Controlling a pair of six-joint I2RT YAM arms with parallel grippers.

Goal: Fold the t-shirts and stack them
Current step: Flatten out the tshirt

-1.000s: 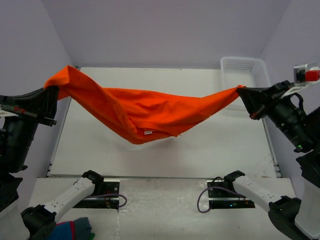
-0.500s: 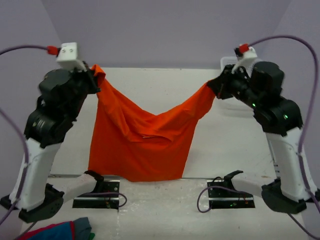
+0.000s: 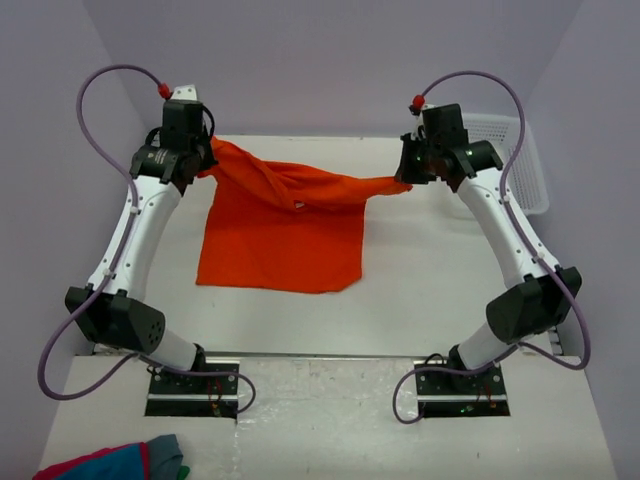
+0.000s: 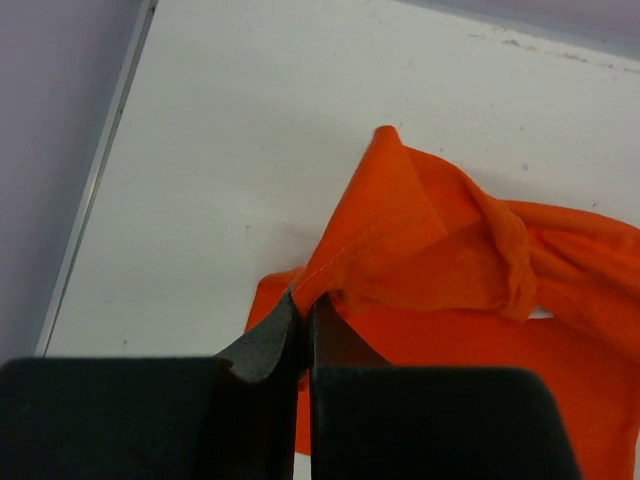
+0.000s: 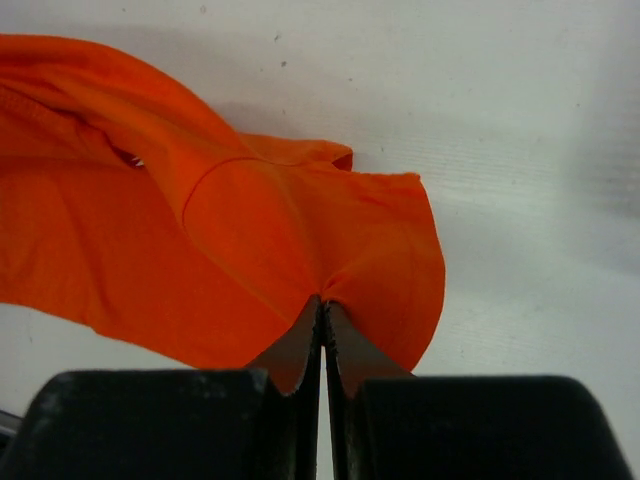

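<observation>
Left fingers (image 4: 265,345) clamp one shoulder of the t-shirt (image 3: 280,240); right fingers (image 5: 290,355) clamp the other. Both grips are held apart at the far side, which spreads the upper edge so the body lies flat on the desk (image 3: 440,280), probably for folding.

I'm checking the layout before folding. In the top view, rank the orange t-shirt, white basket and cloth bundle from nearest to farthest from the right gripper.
1. The orange t-shirt: pinched in the right gripper, spreading to its left.
2. The white basket: far right, just beside it.
3. The cloth bundle: near left corner of the view, far off.
</observation>
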